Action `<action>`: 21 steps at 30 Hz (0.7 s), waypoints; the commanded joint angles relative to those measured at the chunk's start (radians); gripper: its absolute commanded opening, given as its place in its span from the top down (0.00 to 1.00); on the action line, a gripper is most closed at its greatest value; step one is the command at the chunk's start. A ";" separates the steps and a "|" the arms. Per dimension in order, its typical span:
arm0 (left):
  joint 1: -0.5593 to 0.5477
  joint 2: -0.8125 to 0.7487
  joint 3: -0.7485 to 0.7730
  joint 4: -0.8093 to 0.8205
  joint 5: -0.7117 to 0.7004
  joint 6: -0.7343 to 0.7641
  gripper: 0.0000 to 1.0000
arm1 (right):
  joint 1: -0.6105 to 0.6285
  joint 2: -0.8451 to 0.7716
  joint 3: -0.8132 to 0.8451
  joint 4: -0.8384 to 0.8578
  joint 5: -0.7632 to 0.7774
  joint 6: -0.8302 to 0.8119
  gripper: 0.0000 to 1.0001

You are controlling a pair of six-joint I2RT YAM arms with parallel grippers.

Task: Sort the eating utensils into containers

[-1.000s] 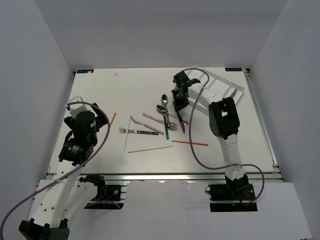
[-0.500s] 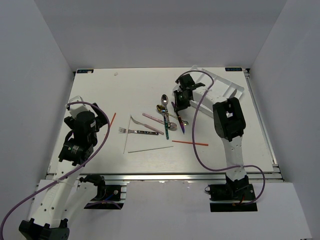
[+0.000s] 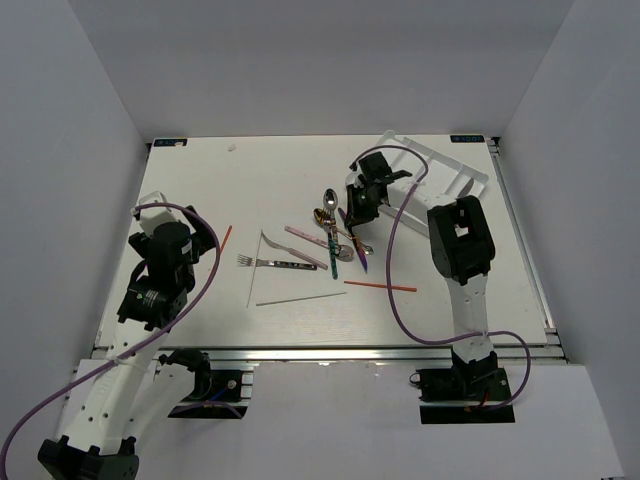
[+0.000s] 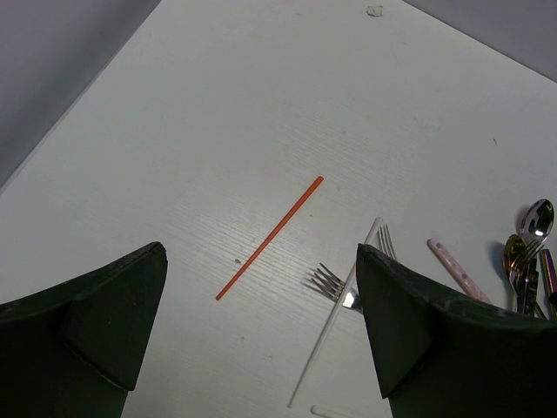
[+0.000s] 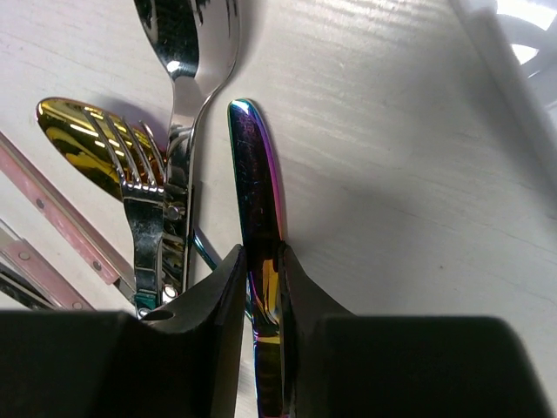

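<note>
Right wrist: hand (image 5: 261, 263) around iridescent utensil (image 5: 254, 174)

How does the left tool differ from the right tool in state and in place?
The left tool is open, with nothing between its jaws; the right tool is shut on the iridescent knife. The left tool is at the left side of the table, facing a lone red chopstick; the right tool is at the utensil pile near the white tray. Both have dark fingers.

Utensils (image 3: 335, 240) heaped centrally — tray (image 3: 445, 163) behind them, rightward.
</note>
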 commanded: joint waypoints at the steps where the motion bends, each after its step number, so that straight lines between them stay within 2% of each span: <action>1: 0.007 0.000 0.001 0.008 0.002 0.007 0.02 | 0.003 -0.006 -0.044 -0.057 -0.013 0.004 1.00; 21: 0.007 -0.004 -0.002 0.006 -0.003 0.006 0.02 | -0.020 -0.085 -0.110 0.004 -0.047 0.004 1.00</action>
